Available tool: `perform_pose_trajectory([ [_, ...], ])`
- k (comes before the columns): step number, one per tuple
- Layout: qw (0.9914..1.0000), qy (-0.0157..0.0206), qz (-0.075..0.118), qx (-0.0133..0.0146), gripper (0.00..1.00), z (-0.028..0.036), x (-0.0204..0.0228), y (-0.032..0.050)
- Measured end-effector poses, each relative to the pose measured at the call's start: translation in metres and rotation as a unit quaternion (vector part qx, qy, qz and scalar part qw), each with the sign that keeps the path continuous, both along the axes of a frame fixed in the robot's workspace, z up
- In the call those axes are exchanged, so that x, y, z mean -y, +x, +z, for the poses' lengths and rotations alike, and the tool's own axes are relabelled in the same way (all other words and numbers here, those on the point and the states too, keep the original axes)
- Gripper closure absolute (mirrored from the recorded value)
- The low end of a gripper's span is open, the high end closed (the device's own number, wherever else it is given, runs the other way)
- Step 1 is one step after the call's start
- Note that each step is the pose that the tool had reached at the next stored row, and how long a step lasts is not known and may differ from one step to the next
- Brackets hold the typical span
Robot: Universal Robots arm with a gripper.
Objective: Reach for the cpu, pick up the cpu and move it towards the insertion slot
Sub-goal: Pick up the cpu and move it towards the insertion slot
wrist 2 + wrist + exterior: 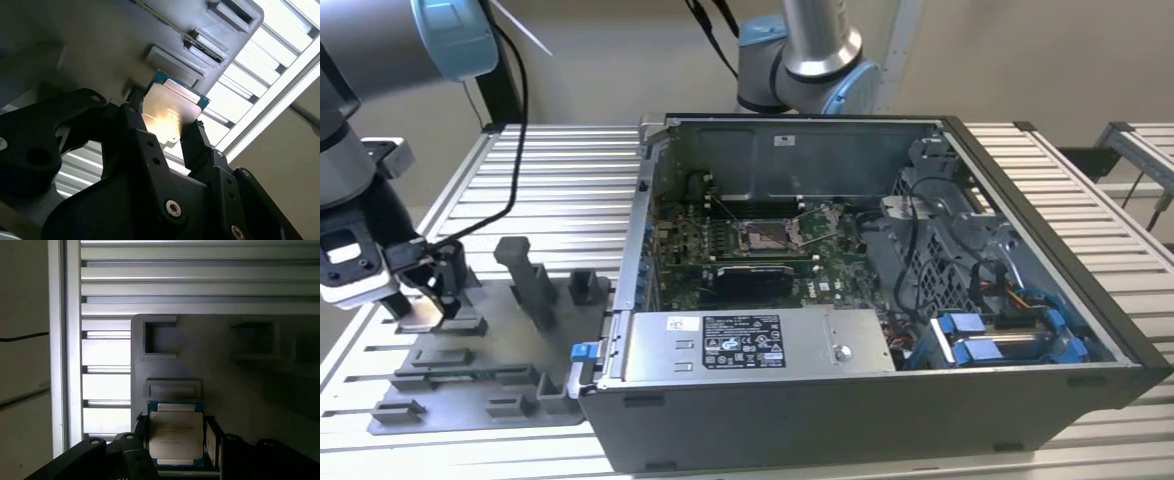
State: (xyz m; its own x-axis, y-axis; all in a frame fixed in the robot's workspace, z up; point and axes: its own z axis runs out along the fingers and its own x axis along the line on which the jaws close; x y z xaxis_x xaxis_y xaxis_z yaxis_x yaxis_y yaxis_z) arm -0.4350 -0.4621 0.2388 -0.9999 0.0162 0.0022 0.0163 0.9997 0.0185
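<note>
Grey plastic makes up the fixture tray [467, 400], which lies near the surface's [560, 170] edge at the exterior view's left. The working arm [354, 150] hangs over the tray's far end. In the first wrist view the cpu [176, 435] sits between the jaws. They are closed in on it, one black finger [141, 437] against each of two opposite edges, so I judge it gripped. It has left the tray.

The pick-up looks to be the step in hand. The carry would call for a straight lift clear of the tray's upright posts, then a level pass over the case wall.

By count there is one cpu, one tray and one computer case [854, 410]. There is also one insertion slot [767, 235], on the board inside the case and well apart from the chip. A second arm [807, 50] stands behind the case.
</note>
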Motion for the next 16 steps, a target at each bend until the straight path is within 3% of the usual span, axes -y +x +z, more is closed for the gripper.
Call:
perform_pose_trajectory([
  [16, 1.0, -0.0015, 0.0, 0.0, 1.0, 0.0154, 0.0, 0.0],
])
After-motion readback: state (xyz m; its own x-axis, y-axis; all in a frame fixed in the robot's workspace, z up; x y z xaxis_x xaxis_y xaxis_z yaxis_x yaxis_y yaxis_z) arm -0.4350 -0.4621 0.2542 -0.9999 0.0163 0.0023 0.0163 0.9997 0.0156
